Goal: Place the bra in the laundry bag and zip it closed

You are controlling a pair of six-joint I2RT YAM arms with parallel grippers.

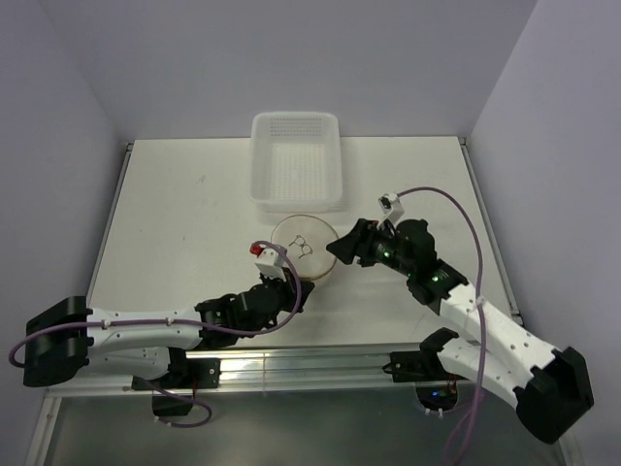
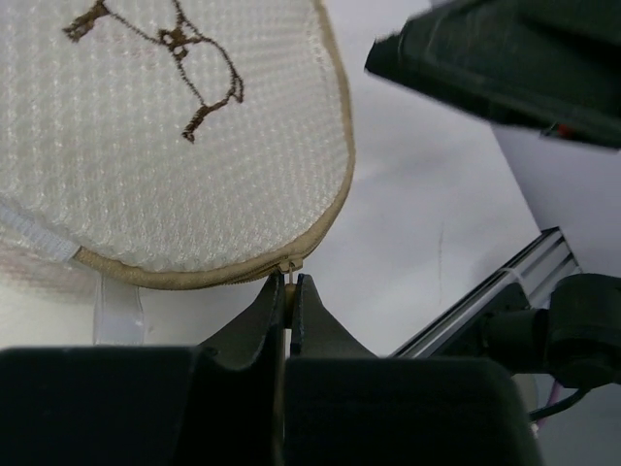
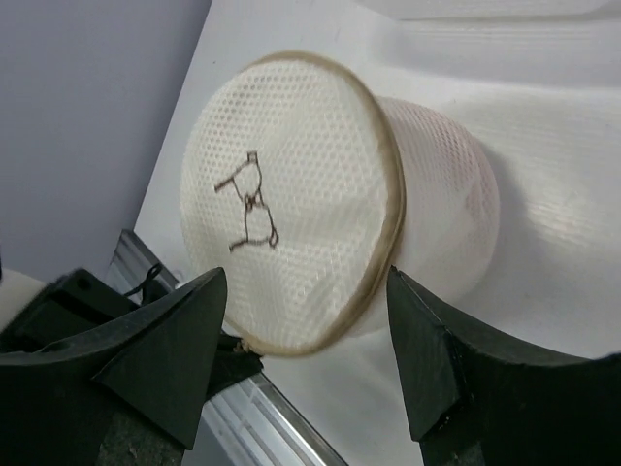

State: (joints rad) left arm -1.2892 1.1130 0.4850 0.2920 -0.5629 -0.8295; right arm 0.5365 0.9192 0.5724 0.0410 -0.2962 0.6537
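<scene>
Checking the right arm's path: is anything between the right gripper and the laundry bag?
Nothing visible. The open right gripper faces the laundry bag directly; the left gripper sits at its near rim.

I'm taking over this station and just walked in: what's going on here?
Two robot arms work on a round mesh laundry bag. Its lid looks zipped shut. The left gripper is shut on the zip pull at the rim; the right gripper hangs open beside the bag, holding nothing.

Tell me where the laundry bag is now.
In the top view the laundry bag sits mid-table, just arm-side of the white basket, between the left gripper and the right gripper.
</scene>
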